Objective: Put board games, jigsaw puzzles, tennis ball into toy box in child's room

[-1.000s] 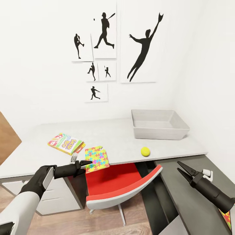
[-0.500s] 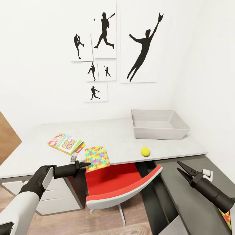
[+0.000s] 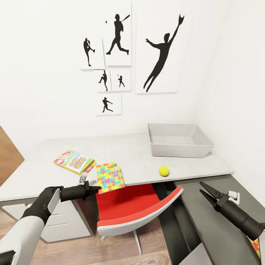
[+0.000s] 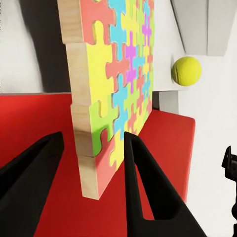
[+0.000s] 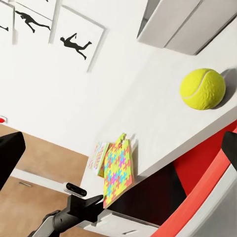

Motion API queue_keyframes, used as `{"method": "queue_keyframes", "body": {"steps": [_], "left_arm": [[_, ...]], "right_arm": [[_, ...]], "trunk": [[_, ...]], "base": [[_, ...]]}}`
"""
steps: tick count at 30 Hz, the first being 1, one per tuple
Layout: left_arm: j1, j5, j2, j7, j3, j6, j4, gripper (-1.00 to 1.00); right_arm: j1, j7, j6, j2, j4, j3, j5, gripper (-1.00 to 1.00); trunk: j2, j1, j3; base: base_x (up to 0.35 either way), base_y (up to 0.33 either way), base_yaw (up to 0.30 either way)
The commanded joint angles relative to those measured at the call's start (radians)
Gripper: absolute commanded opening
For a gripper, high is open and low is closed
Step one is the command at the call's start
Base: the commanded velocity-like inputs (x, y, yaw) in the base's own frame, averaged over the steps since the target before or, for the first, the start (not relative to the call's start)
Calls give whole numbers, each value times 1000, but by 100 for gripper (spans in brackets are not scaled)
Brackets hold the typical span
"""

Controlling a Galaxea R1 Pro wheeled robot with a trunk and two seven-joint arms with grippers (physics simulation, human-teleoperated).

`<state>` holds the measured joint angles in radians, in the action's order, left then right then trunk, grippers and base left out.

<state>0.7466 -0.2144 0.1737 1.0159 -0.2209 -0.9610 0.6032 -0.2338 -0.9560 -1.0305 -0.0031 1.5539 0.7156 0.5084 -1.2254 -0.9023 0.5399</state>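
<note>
Left gripper: fingers spread either side of the jigsaw puzzle, which overhangs the table front edge above a red chair; contact unclear; right gripper: fingers parted, holding nothing, over the dark desk; tennis ball near table edge; SKIP BO box beside puzzle; toy box at the back right

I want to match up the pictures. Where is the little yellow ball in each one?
Head view: the tennis ball sits on the table near its front edge, in front of the toy box.
Left wrist view: ball beyond the jigsaw puzzle.
Right wrist view: ball big, by the table edge.
Shared landmark: the colourful jigsaw puzzle.
</note>
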Motion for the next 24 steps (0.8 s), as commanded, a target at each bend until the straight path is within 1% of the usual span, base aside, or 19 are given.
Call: {"method": "queue_keyframes", "body": {"steps": [1,10,24], "left_arm": [[1,6,0,4,-2,-1,0,-100],[1,5,1,4,-3,-1,0,-100],[1,4,1,6,-5,-1,4,-100]], "right_arm": [[-1,-6,-3,0,0,2,-4,100],[-1,-6,-3,0,0,1,-4,100],[-1,-10,0,3,0,5,-4,100]], "trunk": [[-1,0,1],[-1,0,1],[97,54,-43]], "base": [[0,0,0],[0,0,0],[0,0,0]]}}
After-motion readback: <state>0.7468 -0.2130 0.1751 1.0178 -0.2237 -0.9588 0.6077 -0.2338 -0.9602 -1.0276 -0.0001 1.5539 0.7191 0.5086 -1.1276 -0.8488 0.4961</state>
